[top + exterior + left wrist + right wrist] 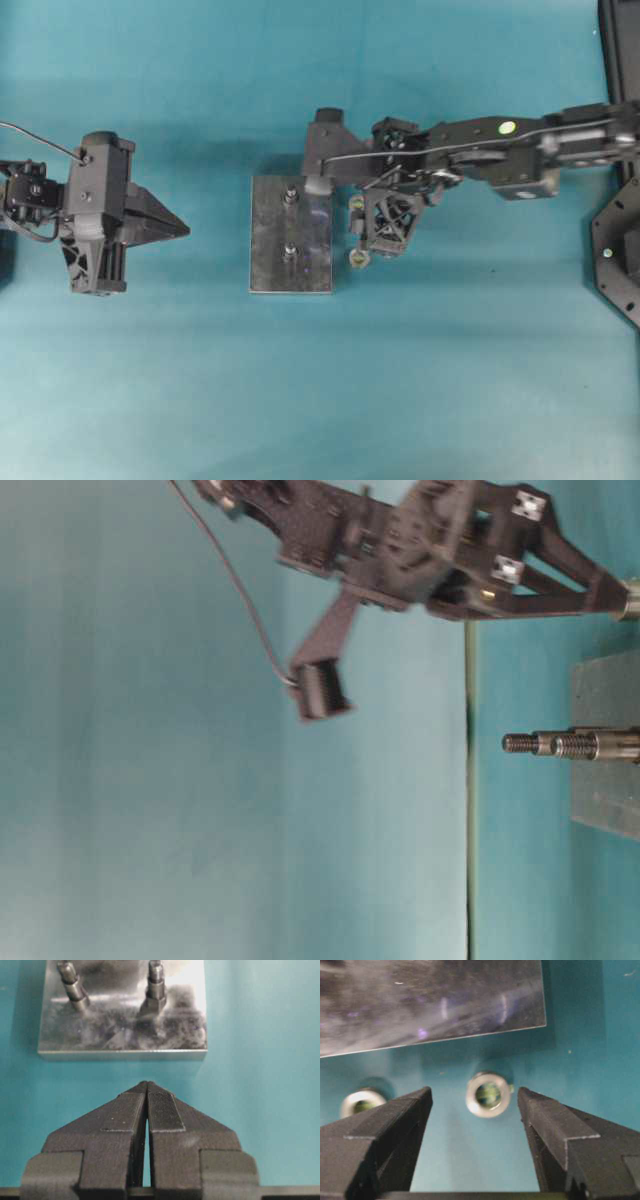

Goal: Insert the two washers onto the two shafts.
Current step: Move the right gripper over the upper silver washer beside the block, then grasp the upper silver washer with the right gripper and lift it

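Steel washer [488, 1095] lies flat on the teal counter [450, 380], just beside the plate [430, 1000] edge, framed between the right tool [475, 1105] fingers, which stand wide apart with nothing held. Here's the risk, as I judge it: the washer is thin and flat, so if the fingers close too high they could skate over its rim and flick it away, or nudge it under the plate's shadow; a second washer [361, 1102] sits close to the left finger in the wrist view and could get bumped or pinched instead. The right arm reaches in from the right of the overhead view, pitched down, tool [385, 225] hovering just beside the plate. Two shafts [289, 196] stand upright on that plate, both bare. The left tool [180, 228] is pinched closed, empty, parked well apart and pointing at the plate.
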